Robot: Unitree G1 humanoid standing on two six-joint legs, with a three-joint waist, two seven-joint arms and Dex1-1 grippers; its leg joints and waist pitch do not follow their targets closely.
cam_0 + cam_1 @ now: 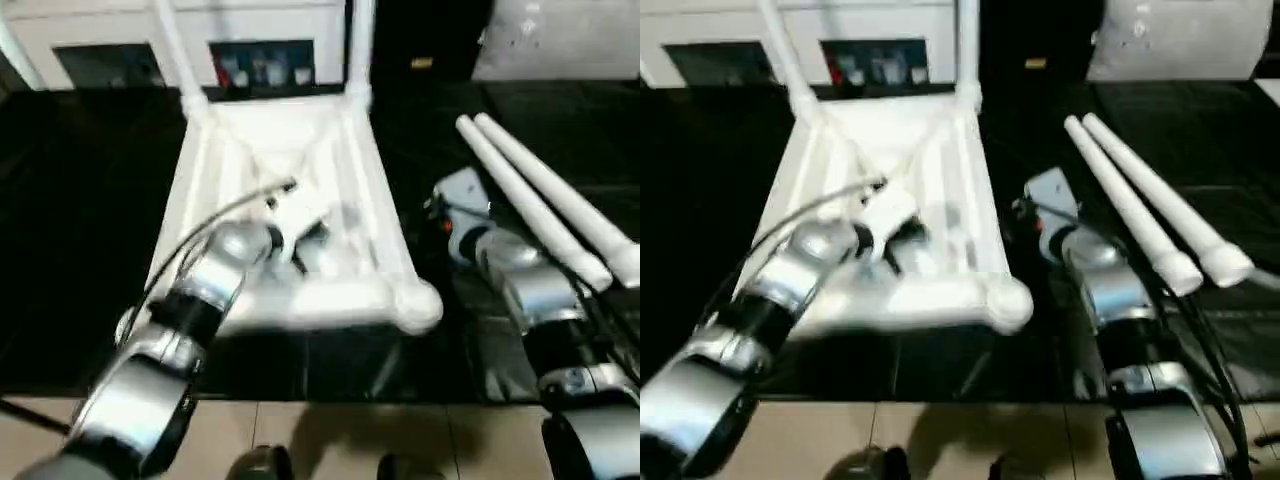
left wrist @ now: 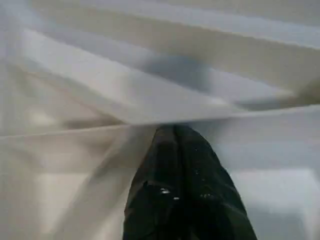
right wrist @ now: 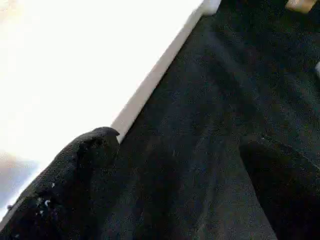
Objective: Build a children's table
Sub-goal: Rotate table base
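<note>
We see the upturned children's table (image 1: 300,150) filling the frame's centre, two fitted legs (image 1: 358,45) rising at its far corners. Two loose legs (image 1: 545,205) bar the right side. Between them the black tabletop (image 1: 420,160) lies bare, and likewise at far left.

Table top (image 1: 300,150) upside down on worktable (image 1: 90,220), two legs (image 1: 175,45) upright in far corner sockets. Two loose legs (image 1: 545,205) side by side on worktable, right of table top. Left gripper (image 2: 182,145) inside ribbed underside; right gripper (image 3: 175,165) between table top and loose legs.
</note>
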